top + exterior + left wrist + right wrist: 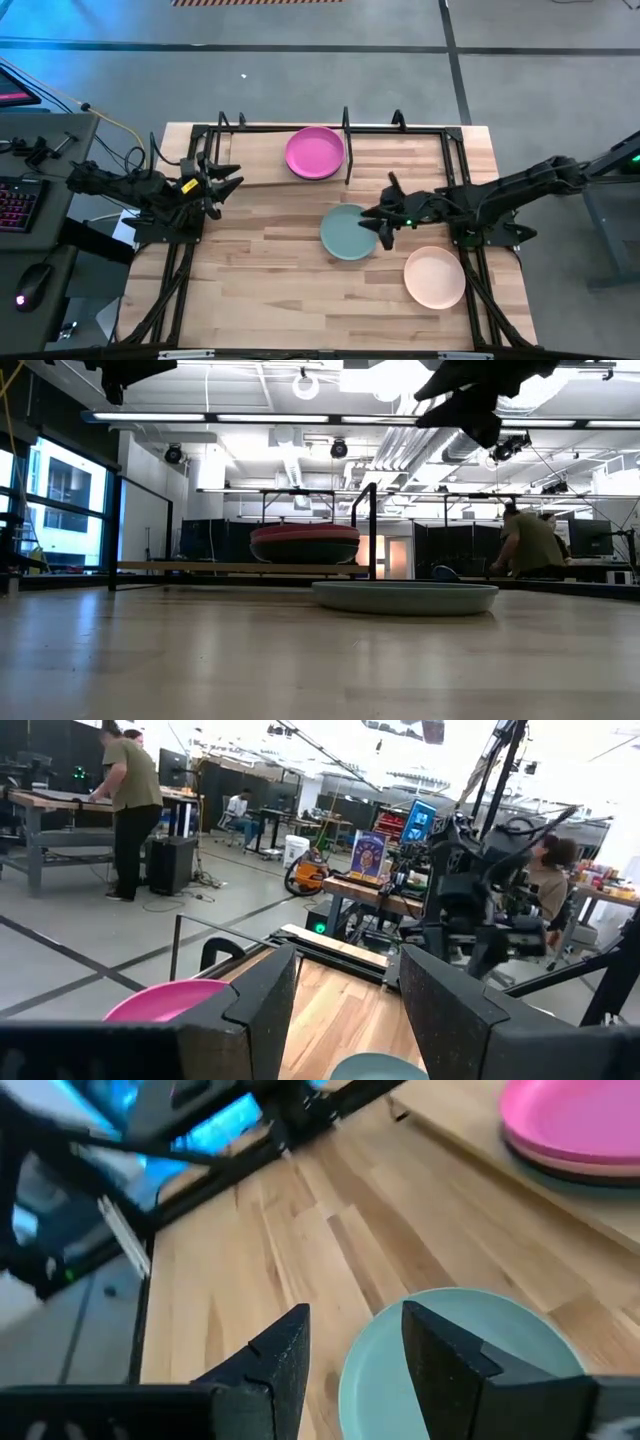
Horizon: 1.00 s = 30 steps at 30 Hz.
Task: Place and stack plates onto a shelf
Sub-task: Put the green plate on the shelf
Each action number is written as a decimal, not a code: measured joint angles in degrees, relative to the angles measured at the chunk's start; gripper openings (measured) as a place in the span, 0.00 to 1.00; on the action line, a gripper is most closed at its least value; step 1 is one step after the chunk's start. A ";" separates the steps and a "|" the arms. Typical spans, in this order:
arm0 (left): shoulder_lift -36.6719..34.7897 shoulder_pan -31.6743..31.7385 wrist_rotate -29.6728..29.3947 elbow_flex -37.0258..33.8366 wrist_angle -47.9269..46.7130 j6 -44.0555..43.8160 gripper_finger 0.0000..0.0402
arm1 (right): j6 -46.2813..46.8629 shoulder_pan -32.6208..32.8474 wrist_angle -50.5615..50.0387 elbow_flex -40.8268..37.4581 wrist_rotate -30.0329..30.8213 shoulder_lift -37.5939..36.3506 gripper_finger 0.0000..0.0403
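Note:
A stack of plates with a magenta plate (315, 152) on top rests on the shelf (400, 160) at the table's far side; under it show a pink rim and a dark one (590, 1172). A light teal plate (345, 233) lies flat mid-table. A cream plate (435, 277) lies near the right front. My right gripper (385, 217) hangs open above the teal plate's right rim (352, 1370), clear of it, as the low view shows (470, 410). My left gripper (228, 186) stands open at the table's left side, raised, pointing level across the table (345, 990).
Black upright dividers (346, 145) and rods frame the shelf. The arms' dark frames (170, 270) run along both table sides. Bare wood lies at the front left (260, 290). People work at benches in the room behind (130, 800).

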 joint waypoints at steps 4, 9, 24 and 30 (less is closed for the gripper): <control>0.02 0.00 0.02 0.00 -0.04 0.06 0.42 | -2.30 -0.03 -8.18 5.51 -0.04 4.96 0.35; 0.01 -0.02 0.03 0.00 -0.10 0.06 0.42 | 2.92 -0.94 -20.10 9.29 1.66 10.52 0.35; 1.56 -0.02 0.05 0.05 -0.48 -0.48 0.42 | 16.60 -8.68 -26.11 7.65 0.21 25.88 0.35; 2.38 -0.02 0.05 0.04 -0.45 -1.58 0.42 | 14.26 -9.18 -25.92 7.65 -0.50 29.58 0.35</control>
